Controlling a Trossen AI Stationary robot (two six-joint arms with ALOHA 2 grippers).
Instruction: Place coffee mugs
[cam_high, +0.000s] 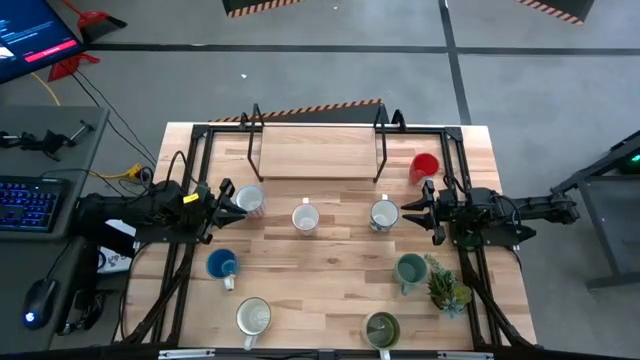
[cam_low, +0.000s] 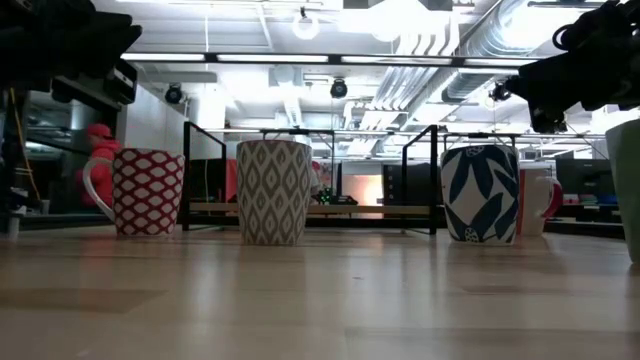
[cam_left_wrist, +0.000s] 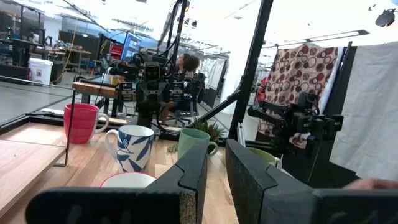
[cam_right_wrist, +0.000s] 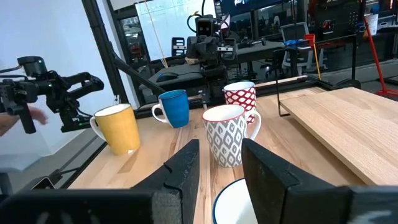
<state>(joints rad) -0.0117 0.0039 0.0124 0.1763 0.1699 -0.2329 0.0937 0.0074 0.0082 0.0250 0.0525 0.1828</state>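
The left gripper (cam_high: 232, 200) hovers at centre-left of the overhead picture, its fingers (cam_left_wrist: 186, 177) a narrow gap apart and holding nothing, tips just beside the red-patterned mug (cam_high: 250, 200). The right gripper (cam_high: 412, 213) hovers at centre-right, fingers (cam_right_wrist: 183, 165) likewise slightly parted and empty, beside the blue-leaf mug (cam_high: 384, 215).

Between those two stands the grey-patterned mug (cam_high: 305, 217) — the three form a row across the middle of the frame. A red mug (cam_high: 424, 168) sits toward the upper right, beside a raised wooden shelf (cam_high: 316, 152) on black metal legs. Lower down are a blue mug (cam_high: 222, 265) at left, a teal mug (cam_high: 410, 270) at right next to a small spiky plant (cam_high: 445, 287), and near the bottom edge a yellow mug (cam_high: 253, 318) and an olive mug (cam_high: 381, 329).

The table (cam_high: 330, 270) is pale wood planks within a black frame. Beyond it lies grey floor, with a keyboard (cam_high: 30, 202) and mouse (cam_high: 38, 302) at far left. The table-level picture shows a workshop behind — bright ceiling lights and pipework (cam_low: 440, 70).
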